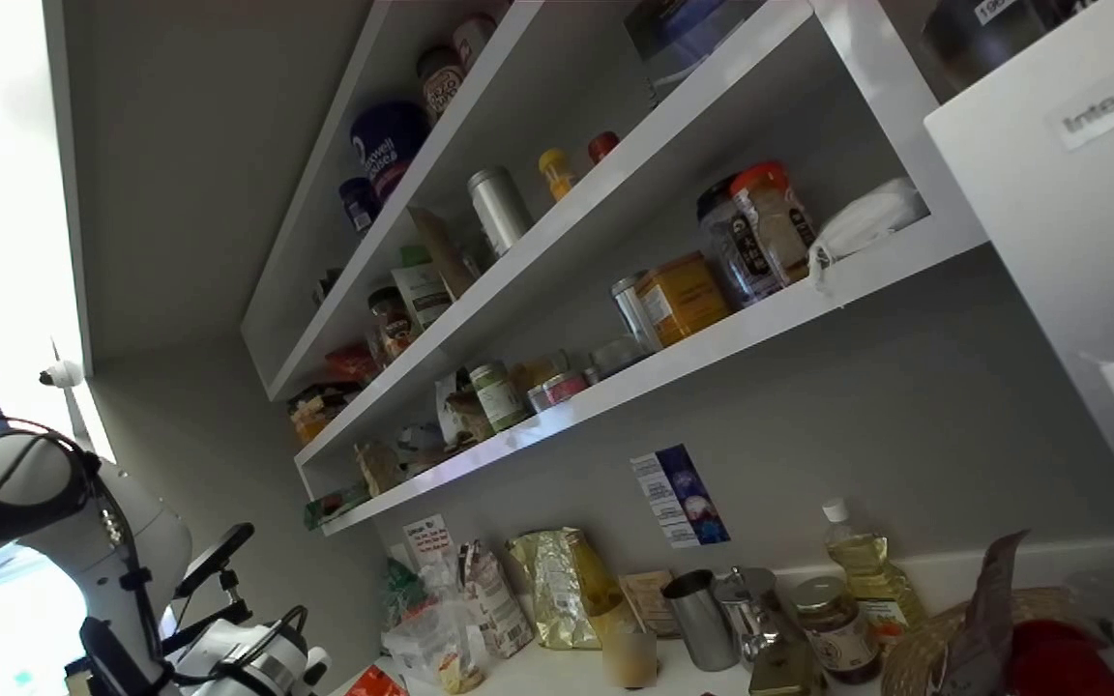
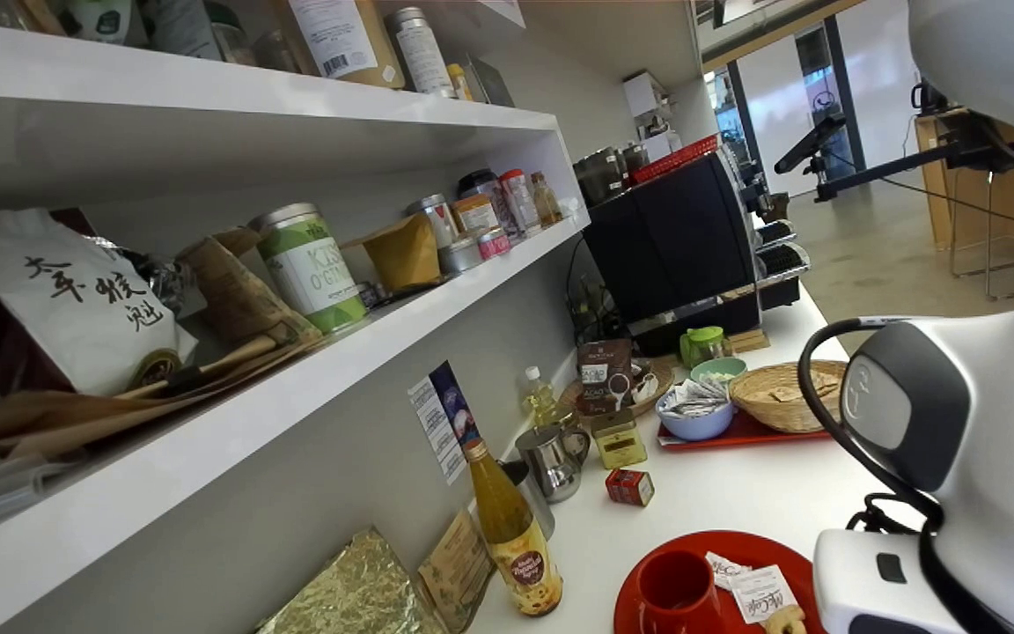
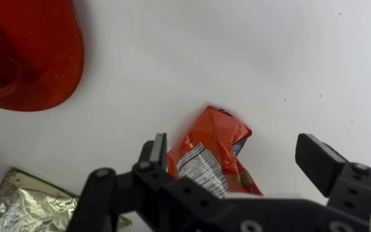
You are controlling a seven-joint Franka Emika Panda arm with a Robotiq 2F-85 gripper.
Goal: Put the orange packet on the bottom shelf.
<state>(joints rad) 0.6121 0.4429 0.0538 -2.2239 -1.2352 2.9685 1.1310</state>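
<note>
Jaws apart, low in the wrist frame, orange snack packet [image 3: 216, 145] showing between them but nearer the frame-left finger [image 3: 153, 151], so closing off-centre could shove or crumple it.

Got one orange packet [image 3: 216, 151], one red mug [image 2: 676, 588], one red plate [image 2: 789, 563], two bowls [image 2: 694, 428], probably two baskets [image 2: 767, 414], one's kinda blocked tho.
</note>
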